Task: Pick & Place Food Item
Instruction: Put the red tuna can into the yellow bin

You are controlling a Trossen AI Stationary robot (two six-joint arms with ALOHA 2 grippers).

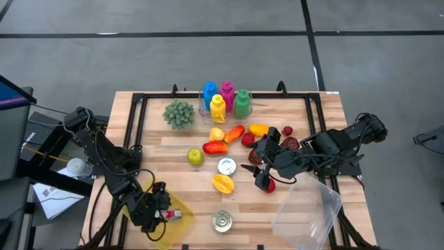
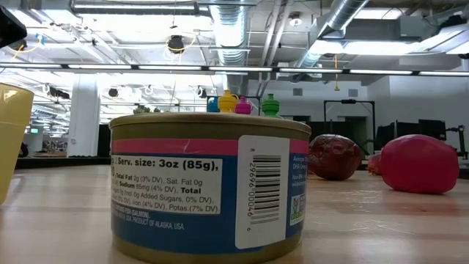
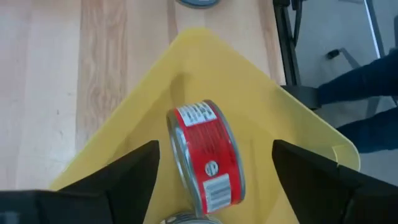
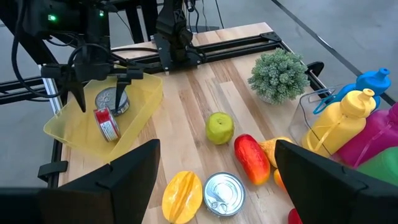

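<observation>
A red-labelled can (image 3: pixel 208 155) lies on its side inside the yellow bin (image 3: pixel 205 56) at the table's near left, next to a second silver-topped can (image 4: pixel 112 99). My left gripper (image 3: pixel 216 149) hangs open just above the bin (image 1: pixel 177 226), one finger on either side of the red can, not touching it. My right gripper (image 4: pixel 217 146) is open and empty at the table's right middle (image 1: pixel 263 179), beside a red fruit (image 1: pixel 270 185) that rests on the wood. A clear plastic container (image 1: pixel 305 208) sits at the near right.
Scattered mid-table are a yellow mango (image 4: pixel 182 196), a closed silver-topped can (image 4: pixel 224 194), a green apple (image 4: pixel 219 127), a red-orange pepper (image 4: pixel 251 158) and more fruit. Coloured bottles (image 1: pixel 225 99) and a green plant (image 1: pixel 179 113) stand at the far edge. A blue-labelled can (image 2: pixel 209 187) stands near the front edge.
</observation>
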